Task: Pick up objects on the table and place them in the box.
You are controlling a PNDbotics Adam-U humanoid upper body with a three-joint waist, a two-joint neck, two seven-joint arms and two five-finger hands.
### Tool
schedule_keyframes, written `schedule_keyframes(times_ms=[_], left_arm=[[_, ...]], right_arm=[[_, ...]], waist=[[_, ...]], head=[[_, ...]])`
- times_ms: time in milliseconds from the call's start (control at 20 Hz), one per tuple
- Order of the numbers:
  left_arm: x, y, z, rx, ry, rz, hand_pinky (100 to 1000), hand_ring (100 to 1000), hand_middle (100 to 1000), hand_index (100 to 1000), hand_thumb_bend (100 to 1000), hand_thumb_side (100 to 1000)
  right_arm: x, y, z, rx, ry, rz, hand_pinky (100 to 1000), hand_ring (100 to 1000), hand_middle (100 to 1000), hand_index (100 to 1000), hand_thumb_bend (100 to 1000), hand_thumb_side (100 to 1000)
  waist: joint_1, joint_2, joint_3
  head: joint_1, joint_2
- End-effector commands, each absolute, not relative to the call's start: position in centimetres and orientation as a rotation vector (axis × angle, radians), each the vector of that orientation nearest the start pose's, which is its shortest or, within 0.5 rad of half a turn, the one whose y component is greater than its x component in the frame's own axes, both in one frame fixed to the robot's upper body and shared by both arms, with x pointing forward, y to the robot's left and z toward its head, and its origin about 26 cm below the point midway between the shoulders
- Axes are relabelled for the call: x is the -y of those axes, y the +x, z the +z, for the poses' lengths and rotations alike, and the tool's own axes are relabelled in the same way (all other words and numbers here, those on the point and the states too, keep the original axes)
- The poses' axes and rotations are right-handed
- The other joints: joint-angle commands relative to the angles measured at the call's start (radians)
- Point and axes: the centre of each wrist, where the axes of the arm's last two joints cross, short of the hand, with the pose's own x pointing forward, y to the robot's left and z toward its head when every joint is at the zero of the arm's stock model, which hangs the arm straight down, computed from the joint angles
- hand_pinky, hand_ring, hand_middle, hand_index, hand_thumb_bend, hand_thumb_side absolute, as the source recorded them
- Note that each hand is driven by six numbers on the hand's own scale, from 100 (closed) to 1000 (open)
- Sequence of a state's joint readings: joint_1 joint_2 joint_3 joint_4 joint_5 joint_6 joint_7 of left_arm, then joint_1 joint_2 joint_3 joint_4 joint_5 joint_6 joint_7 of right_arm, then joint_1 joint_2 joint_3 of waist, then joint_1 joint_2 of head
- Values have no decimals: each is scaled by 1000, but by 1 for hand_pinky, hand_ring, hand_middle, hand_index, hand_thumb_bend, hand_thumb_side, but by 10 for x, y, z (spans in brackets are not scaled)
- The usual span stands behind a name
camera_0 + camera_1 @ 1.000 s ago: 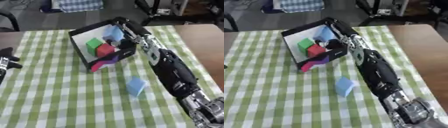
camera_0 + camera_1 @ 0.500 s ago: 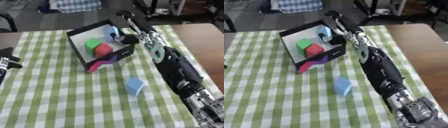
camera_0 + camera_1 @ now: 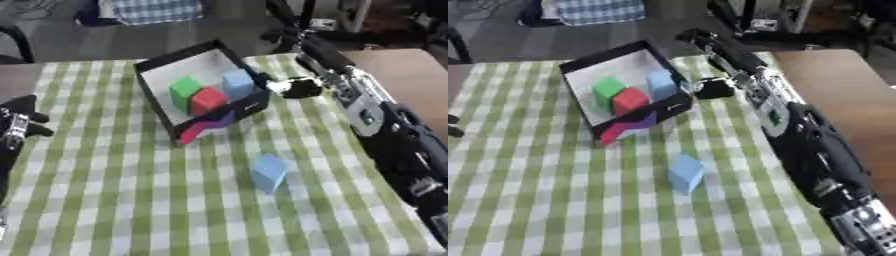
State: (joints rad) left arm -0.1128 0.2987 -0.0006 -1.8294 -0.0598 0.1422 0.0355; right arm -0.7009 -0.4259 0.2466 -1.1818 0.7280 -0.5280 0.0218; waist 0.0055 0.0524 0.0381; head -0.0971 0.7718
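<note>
Green-checked cloth [image 3: 105, 200] holds the box [image 3: 162, 67]; my right hand [image 3: 293, 42] has risen clear of it, fingers straight, empty; blue block [image 3: 268, 172] unmoved.

I see the box [image 3: 163, 102] far-centre on the tabletop [image 3: 105, 200], three blocks [image 3: 210, 90] inside; a lone block [image 3: 268, 172] lies nearer, right of centre.

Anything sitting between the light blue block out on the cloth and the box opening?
Partly. The light blue block lies alone on the checked cloth, but a pink-and-purple piece lies against the black box's near wall, on the line between them. Lifted over the wall, the block meets nothing visible. The right hand is beside the box.
</note>
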Motion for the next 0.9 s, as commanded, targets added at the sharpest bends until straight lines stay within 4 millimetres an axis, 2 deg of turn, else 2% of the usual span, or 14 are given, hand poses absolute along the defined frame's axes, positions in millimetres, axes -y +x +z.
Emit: schedule_keyframes(times_ms=[50, 300, 500, 650, 800, 850, 900], left_arm=[[-294, 295, 111, 1798, 328, -292, 762, 523, 552, 828, 282, 795], [-295, 294, 110, 1791, 330, -299, 763, 524, 552, 828, 281, 798], [-295, 295, 110, 1790, 326, -311, 763, 524, 552, 828, 279, 799], [-294, 295, 111, 1790, 318, -321, 763, 524, 552, 828, 278, 800], [-294, 295, 110, 1788, 317, -323, 763, 524, 552, 828, 279, 800], [-294, 295, 110, 1787, 317, -322, 763, 524, 552, 828, 279, 800], [-294, 295, 109, 1785, 315, -321, 763, 524, 552, 828, 278, 801]], right_arm=[[273, 420, 161, 2132, -652, 1569, 926, 838, 863, 928, 247, 622], [288, 394, 161, 2111, -535, 1753, 932, 855, 881, 936, 206, 611], [288, 373, 161, 2034, -428, 1909, 941, 878, 907, 948, 155, 599], [282, 363, 156, 1944, -344, 2018, 953, 909, 944, 970, 205, 596], [271, 363, 145, 1842, -287, 2139, 956, 921, 953, 976, 281, 575], [268, 365, 143, 1798, -273, 2181, 956, 921, 953, 976, 281, 575], [262, 368, 148, 1719, -252, 2244, 955, 928, 958, 979, 342, 509]], waist=[[-14, -16, -2], [-18, -17, -6], [-25, -17, -2], [-27, -17, 6], [-27, -18, 9], [-26, -18, 8], [-26, -19, 7]], head=[[6, -2], [-1, -2], [-16, -2], [-28, -2], [-36, -2], [-36, -2], [-38, -2]])
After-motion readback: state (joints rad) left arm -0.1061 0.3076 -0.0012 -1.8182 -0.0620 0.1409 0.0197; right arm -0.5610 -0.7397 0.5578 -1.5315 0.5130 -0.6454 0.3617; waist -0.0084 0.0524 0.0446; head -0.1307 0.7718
